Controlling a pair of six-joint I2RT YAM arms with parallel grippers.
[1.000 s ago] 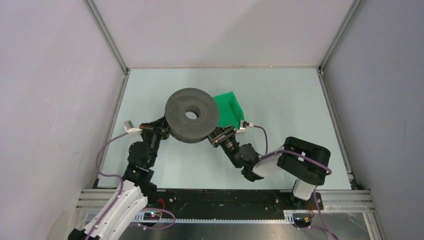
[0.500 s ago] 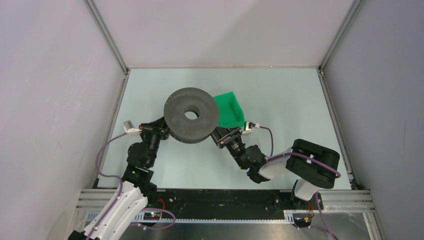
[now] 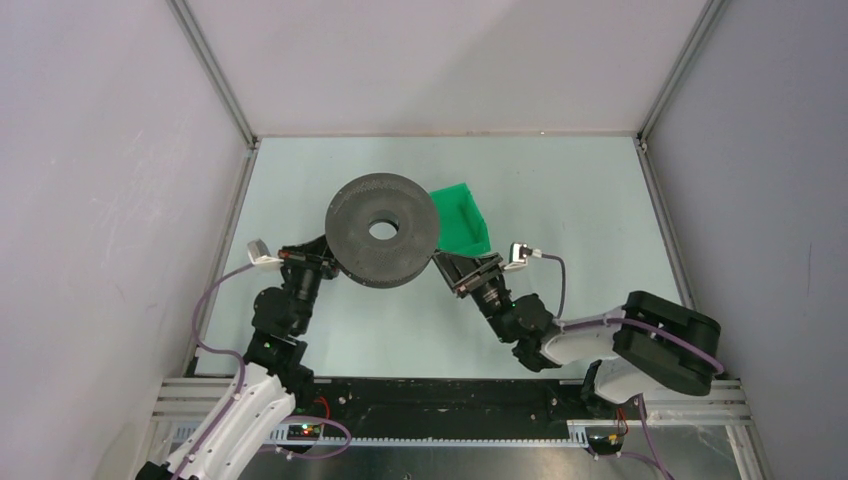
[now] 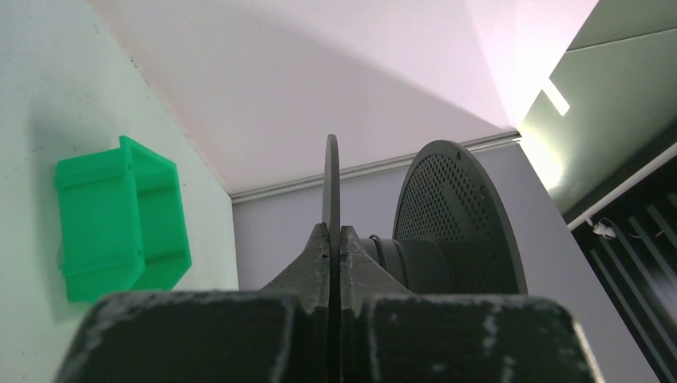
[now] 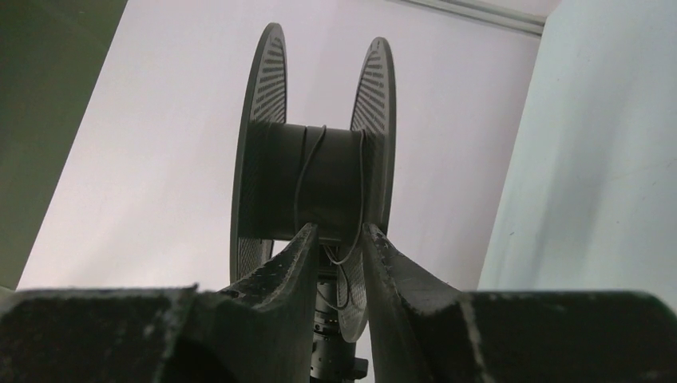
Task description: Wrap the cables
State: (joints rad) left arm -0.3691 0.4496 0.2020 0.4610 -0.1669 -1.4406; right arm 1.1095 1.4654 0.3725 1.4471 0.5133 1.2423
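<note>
Cables [image 5: 298, 191] — faint strands, ends hidden

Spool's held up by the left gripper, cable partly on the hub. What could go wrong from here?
1. The left gripper pinches only the thin rim of one flange of the spool; a tug may twist it loose.
2. The cable lies in loose, spaced turns with a slack loop by the right gripper, whose jaws stand apart; it could unwind or snag.
3. The green bin sits well below the spool; a fall may knock it.
</note>
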